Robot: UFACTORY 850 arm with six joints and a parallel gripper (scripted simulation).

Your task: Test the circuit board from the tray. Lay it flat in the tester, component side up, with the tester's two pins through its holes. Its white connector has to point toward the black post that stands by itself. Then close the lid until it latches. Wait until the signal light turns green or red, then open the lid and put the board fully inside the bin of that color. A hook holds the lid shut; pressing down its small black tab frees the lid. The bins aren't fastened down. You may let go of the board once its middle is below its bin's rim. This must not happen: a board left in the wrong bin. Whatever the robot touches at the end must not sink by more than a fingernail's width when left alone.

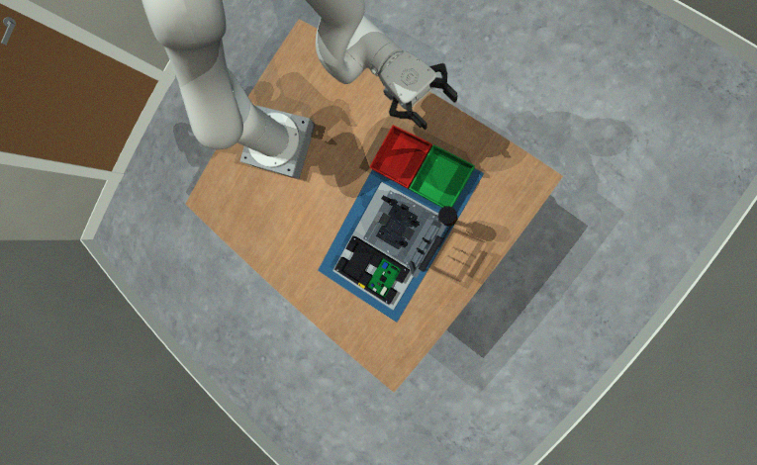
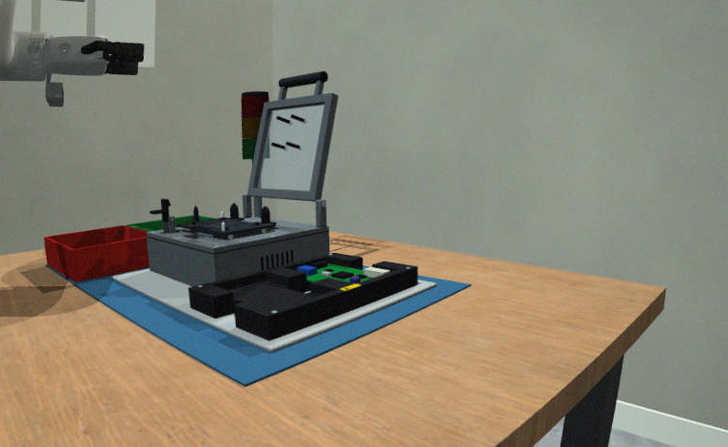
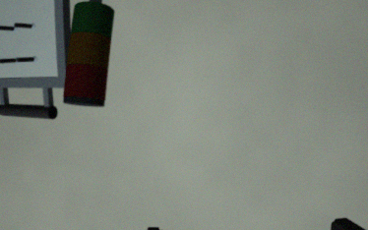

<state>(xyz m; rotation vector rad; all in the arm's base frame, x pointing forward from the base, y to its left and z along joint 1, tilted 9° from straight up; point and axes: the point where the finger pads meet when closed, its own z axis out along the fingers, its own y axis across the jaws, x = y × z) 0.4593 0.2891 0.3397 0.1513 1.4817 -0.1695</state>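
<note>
The circuit board (image 1: 385, 277) (image 2: 343, 275) lies component side up in the black tray (image 2: 327, 305). Its white connector (image 2: 376, 270) is at the end away from the tester. The grey tester (image 2: 183, 258) has its lid (image 2: 326, 146) (image 3: 24, 83) standing open. Two small white pins, the lone black post (image 2: 196, 214) and the black hook (image 2: 165, 210) show on it. The signal light (image 1: 447, 216) (image 2: 254, 105) (image 3: 90, 49) looks unlit. The red bin (image 1: 399, 155) (image 2: 97, 255) and green bin (image 1: 441, 176) look empty. My gripper (image 1: 438, 110) (image 3: 249, 226) is open and empty, high beyond the bins.
A blue mat (image 1: 329, 265) (image 2: 244, 375) lies under the tester and tray on the wooden table (image 1: 253, 225) (image 2: 466, 343). The raised lid and the tall signal light stand along the tester's far side. The bins touch or nearly touch each other beside the tester.
</note>
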